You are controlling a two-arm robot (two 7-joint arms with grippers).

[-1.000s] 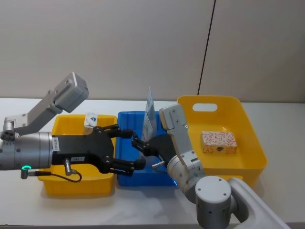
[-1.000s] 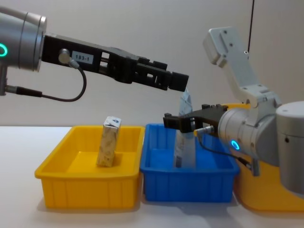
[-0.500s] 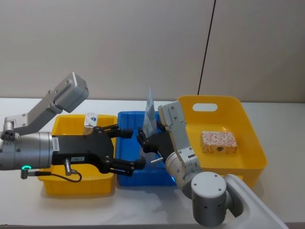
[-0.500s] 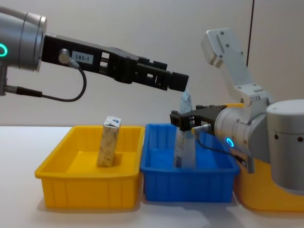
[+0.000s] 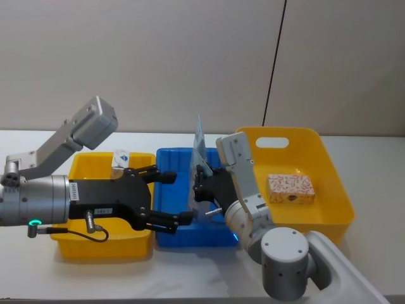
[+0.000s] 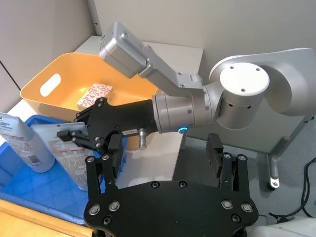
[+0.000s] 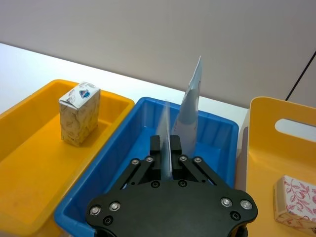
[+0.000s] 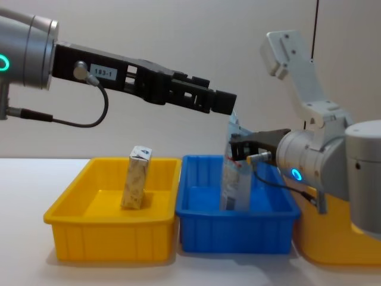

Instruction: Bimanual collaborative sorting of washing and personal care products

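Note:
My right gripper (image 5: 200,183) is above the blue bin (image 5: 169,154), shut on a flat pale-blue pack (image 6: 66,158) that stands on edge (image 7: 167,129). A tall pale-blue tube (image 7: 190,106) stands upright just behind it (image 8: 233,126). My left gripper (image 5: 176,197) hovers open over the blue bin's near left part, above the pack in the chest view (image 8: 221,102), holding nothing. A small cream carton (image 5: 120,158) stands in the left yellow bin (image 8: 107,238). A white box with red floral print (image 5: 291,189) lies in the big yellow bin (image 5: 332,190).
The three bins sit side by side on a white table (image 5: 354,149), with a wall close behind. The left arm's grey forearm (image 5: 38,199) reaches across the left yellow bin. The right arm reaches in over the table's front edge.
My right gripper has closed around the pack. The left arm has stayed still.

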